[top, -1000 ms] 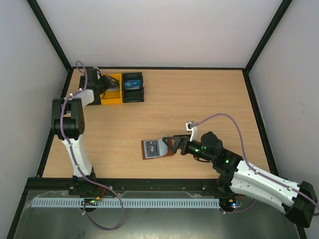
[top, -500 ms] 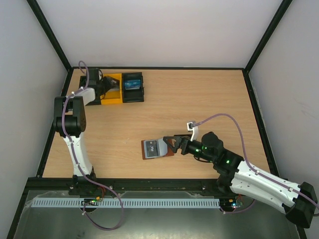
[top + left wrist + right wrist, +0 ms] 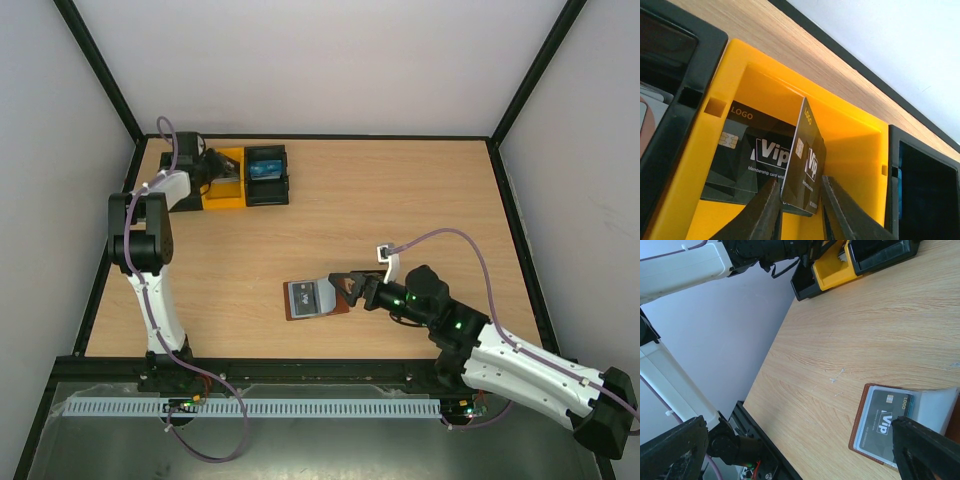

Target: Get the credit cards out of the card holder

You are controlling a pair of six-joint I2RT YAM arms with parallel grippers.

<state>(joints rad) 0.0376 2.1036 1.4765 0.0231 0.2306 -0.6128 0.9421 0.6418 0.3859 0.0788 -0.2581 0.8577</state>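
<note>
On bench point(image 3: 400, 200): wallet point(image 3: 312, 298) lies mid-bench, one card point(image 3: 883, 416) inside, right hand point(image 3: 342, 288) wide apart at its edge. In yellow bin point(image 3: 850, 125): left hand point(image 3: 800, 181) flanks upright black card point(image 3: 805, 155), grip unclear. Risk: card snags a finger, flips out.

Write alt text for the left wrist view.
A black VIP card stands on edge between the parted fingers of the left gripper, over a yellow bin. A second black VIP card lies flat in the bin; black bins flank it.

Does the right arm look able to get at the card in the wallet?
Probably yes: the right gripper hangs open at the wallet, whose card lies exposed, with nothing between.
</note>
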